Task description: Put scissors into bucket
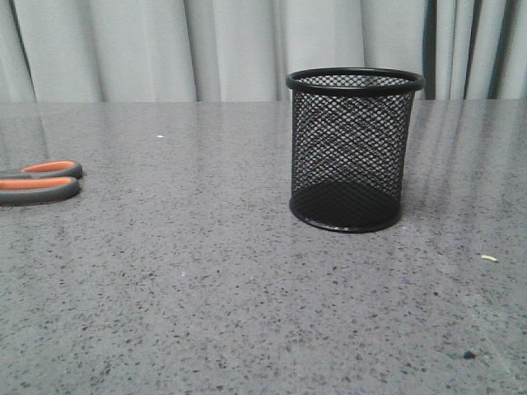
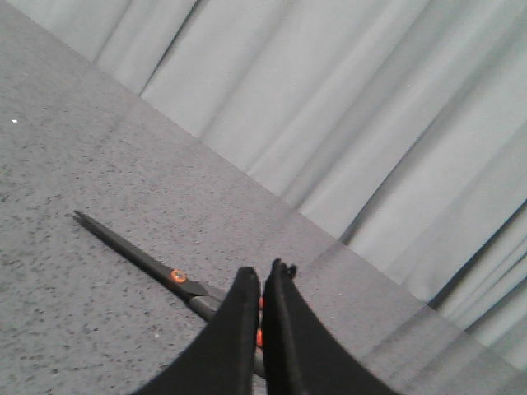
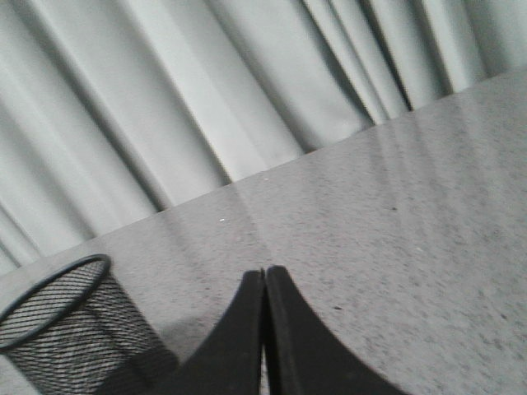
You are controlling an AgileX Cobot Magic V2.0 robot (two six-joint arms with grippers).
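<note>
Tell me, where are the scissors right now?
The scissors lie flat on the grey table at the far left edge of the front view, well apart from the black mesh bucket standing right of centre.

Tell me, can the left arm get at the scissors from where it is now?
Probably yes. The scissors lie flat on the table just beyond the left gripper, with nothing between them. Its fingers are closed together, though, so it would have to open first.
</note>
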